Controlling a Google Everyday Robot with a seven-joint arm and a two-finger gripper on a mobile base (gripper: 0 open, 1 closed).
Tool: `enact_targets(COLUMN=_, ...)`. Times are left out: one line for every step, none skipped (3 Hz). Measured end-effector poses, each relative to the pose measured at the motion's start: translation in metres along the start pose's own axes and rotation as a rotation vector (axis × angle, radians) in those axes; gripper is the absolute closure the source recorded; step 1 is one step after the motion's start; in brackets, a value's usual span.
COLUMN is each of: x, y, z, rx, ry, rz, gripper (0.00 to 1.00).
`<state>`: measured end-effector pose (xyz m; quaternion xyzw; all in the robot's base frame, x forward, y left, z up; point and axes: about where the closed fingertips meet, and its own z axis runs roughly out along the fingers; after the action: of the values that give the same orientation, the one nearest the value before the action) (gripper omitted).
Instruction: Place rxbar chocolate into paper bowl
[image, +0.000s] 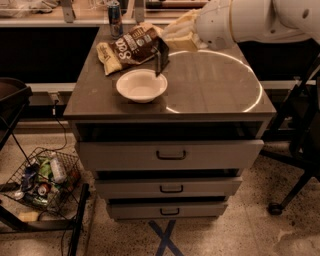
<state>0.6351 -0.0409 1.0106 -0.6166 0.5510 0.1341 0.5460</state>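
Observation:
The paper bowl (141, 85) is round and off-white and stands on the left half of the grey cabinet top (215, 92). My gripper (167, 42) reaches in from the upper right and is shut on the rxbar chocolate (161, 56), a dark flat bar. The bar hangs upright from the gripper, its lower end just above the bowl's right rim.
A brown-and-cream snack bag (131, 49) lies behind the bowl. A can (115, 19) stands at the back left. The top drawer (170, 152) stands slightly open. A wire basket of cans (42, 182) sits on the floor at the left. Chair legs (295, 165) are at the right.

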Motion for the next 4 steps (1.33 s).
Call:
enact_targets(x=-0.008, y=-0.001, z=0.010, rx=-0.054, ry=-0.040, rz=-0.032, gripper=1.00)
enact_targets(x=-0.009, y=-0.001, z=0.021, rx=-0.113, ry=-0.098, rz=-0.037, gripper=1.00)
enact_targets(x=-0.001, y=0.000, z=0.028, rx=-0.165, ry=-0.165, rz=-0.017, gripper=1.00)
enact_targets(x=0.009, y=0.002, z=0.036, rx=-0.220, ry=-0.243, rz=0.018, gripper=1.00)
